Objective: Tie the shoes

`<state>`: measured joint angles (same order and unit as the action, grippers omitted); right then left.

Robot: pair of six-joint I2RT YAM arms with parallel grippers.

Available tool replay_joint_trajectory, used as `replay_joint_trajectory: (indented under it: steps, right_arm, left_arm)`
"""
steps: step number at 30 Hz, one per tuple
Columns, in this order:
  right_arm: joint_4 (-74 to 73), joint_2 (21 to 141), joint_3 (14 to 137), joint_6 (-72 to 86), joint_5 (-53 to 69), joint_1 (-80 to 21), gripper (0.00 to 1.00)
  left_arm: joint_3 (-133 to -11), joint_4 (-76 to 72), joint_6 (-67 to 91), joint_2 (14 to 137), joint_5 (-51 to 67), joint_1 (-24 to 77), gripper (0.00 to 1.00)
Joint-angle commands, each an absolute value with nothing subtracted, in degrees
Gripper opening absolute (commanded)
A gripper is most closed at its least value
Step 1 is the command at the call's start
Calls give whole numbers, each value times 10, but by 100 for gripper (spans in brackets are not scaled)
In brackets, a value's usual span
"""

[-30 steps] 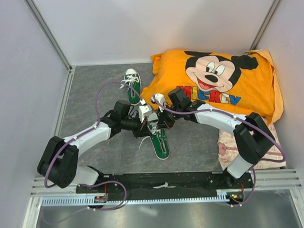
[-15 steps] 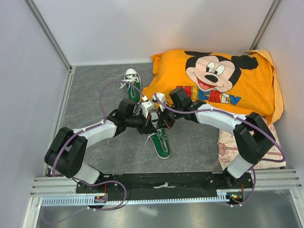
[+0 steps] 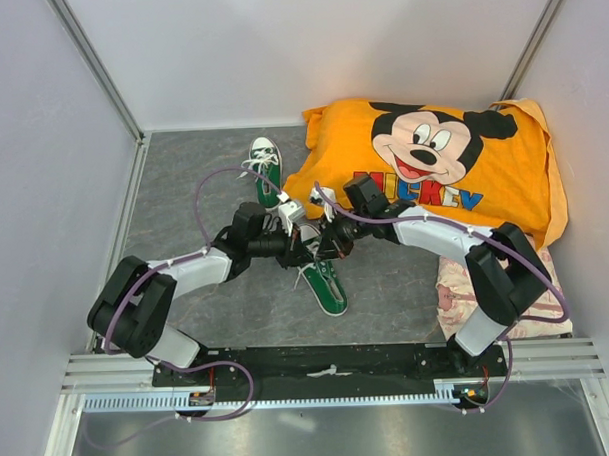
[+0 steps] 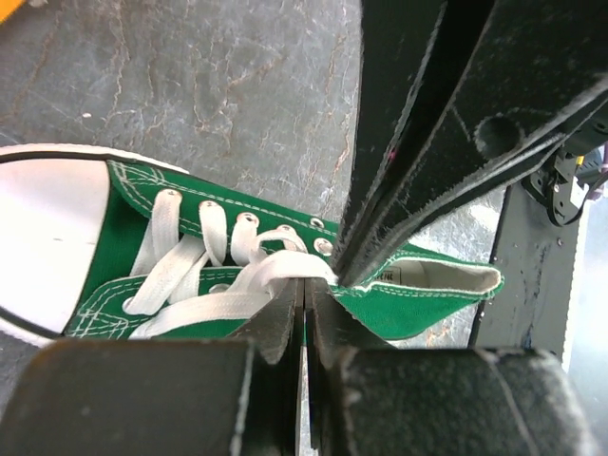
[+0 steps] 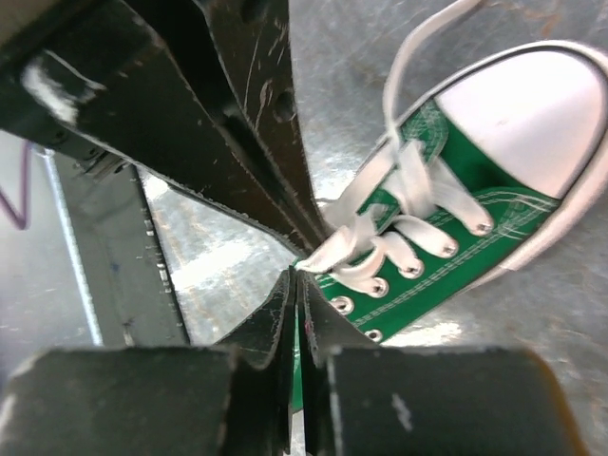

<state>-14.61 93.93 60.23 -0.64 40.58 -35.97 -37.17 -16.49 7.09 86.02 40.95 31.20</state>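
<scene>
The grey desk [image 3: 174,203] lies bare along its left edge and into the far-left corner. An orange pillow [image 3: 433,168] fills the far-right corner. The far shoe [image 3: 265,167] sits toward the far edge, just beside the pillow's left side. The near shoe [image 3: 329,287] lies mid-desk, heel toward the near edge. Over it the left claw [image 4: 304,285] and right claw [image 5: 296,277] meet tip to tip, each clenched on the white lace [image 4: 237,285].
</scene>
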Motion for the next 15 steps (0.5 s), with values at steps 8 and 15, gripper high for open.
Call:
replay_joint_trajectory:
  steps: [8,15]
  right_arm:
    - [-113,975,621,69,563,-305,40]
    - [-101,1004,641,95,562,-264,37]
  left_arm:
    - [-343,-245,-17,841,412,310,9]
    - [-344,-253,-40,853,430,310,7]
